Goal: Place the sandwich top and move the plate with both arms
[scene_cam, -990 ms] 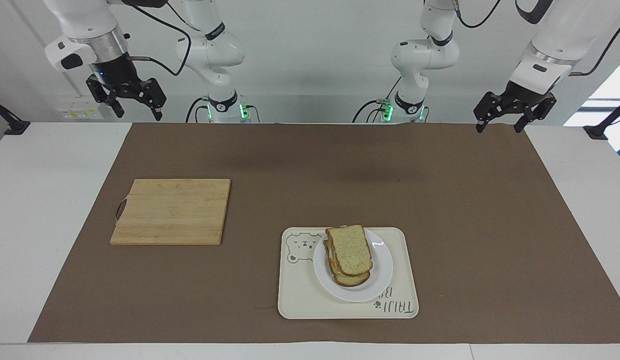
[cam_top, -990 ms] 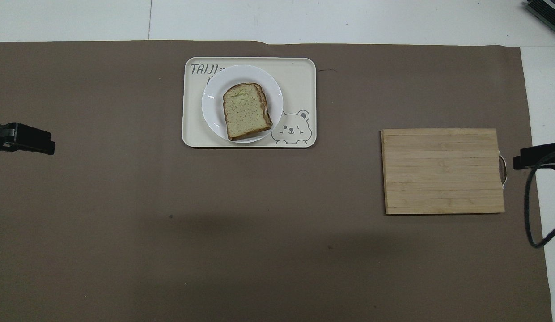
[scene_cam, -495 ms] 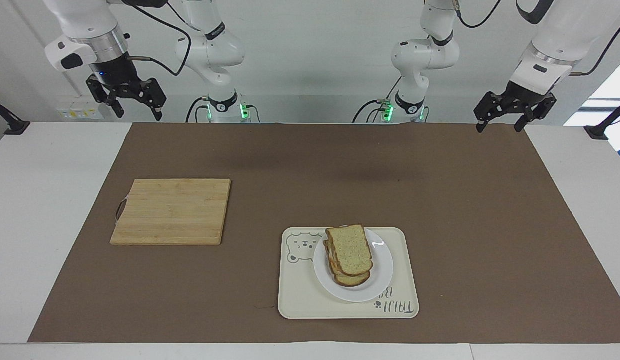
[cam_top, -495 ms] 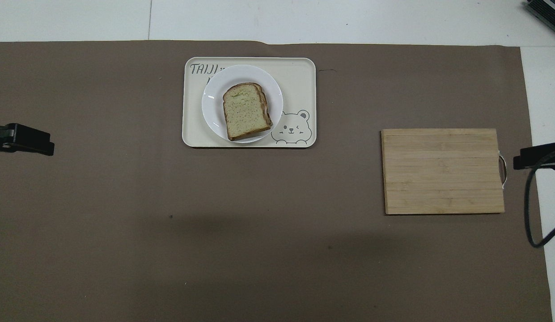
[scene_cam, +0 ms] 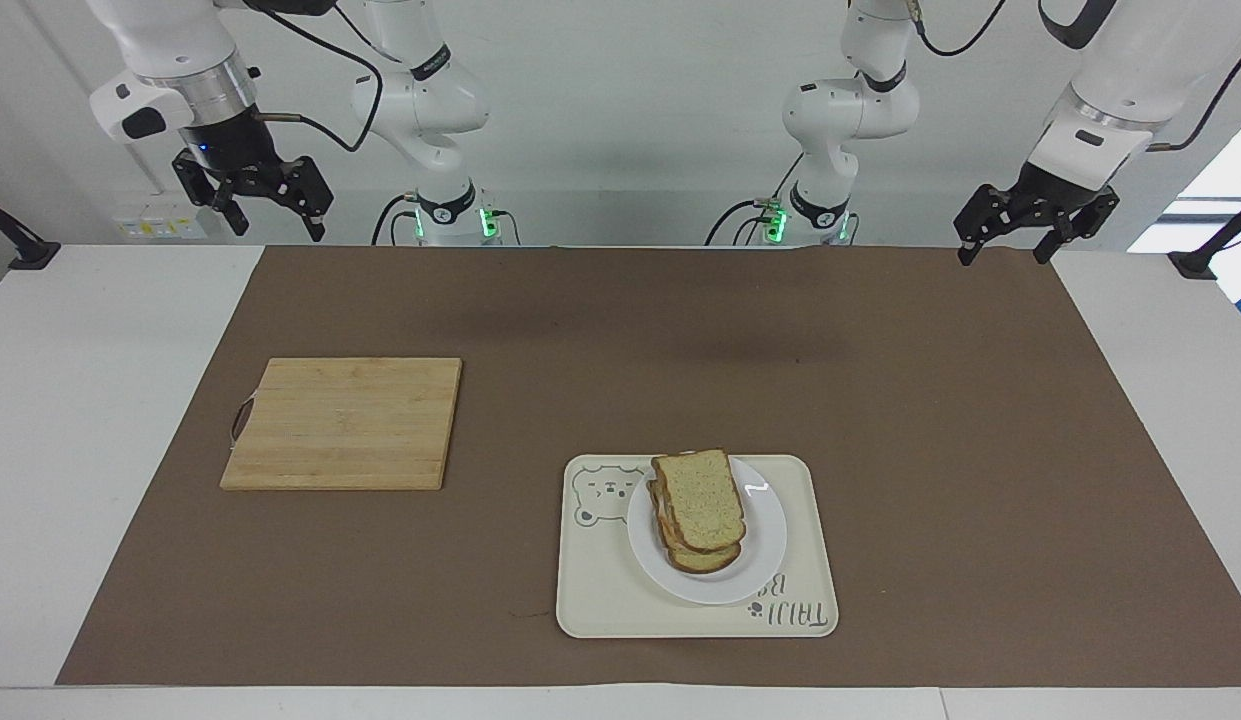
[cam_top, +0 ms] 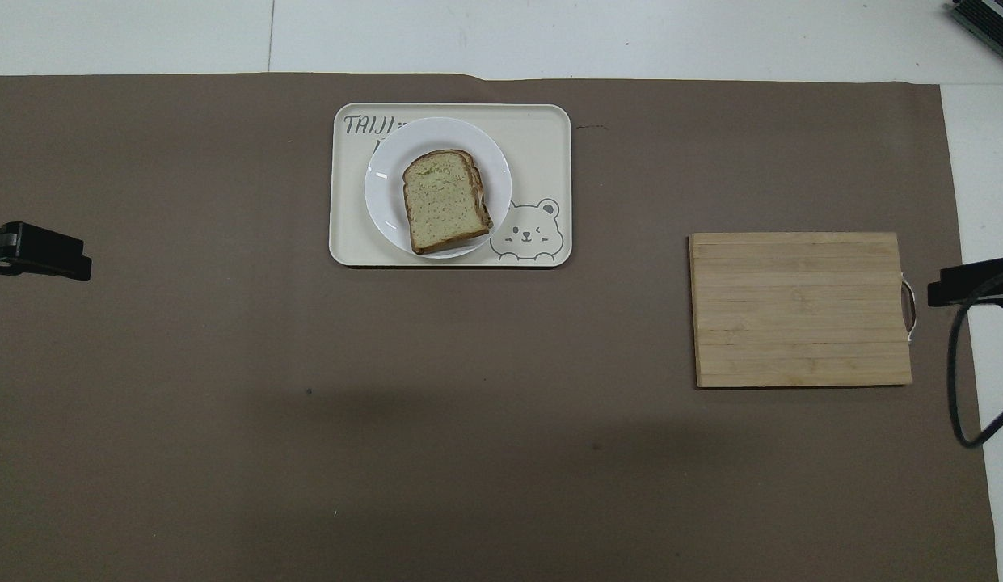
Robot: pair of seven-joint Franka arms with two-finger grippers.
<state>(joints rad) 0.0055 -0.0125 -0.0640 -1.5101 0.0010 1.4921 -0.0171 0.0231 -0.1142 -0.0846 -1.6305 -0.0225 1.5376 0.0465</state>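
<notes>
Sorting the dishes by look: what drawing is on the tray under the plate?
A winking bear face on the cream tray, clearest in the overhead view.

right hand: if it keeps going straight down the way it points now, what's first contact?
Probably the wooden cutting board. The open right hand hangs raised at the right arm's end; the wooden cutting board looks to be under that line, though depth is uncertain.

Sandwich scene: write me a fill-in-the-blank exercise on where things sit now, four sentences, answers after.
1. The sandwich top lies uppermost on a stack of bread on the round white ____.
2. The plate rests on the cream ____ with a bear drawing.
3. The tray lies ____ from the robots than the cutting board.
4. The left gripper and right gripper both have ____ jaws.

Missing words: plate; tray; farther; open
</notes>
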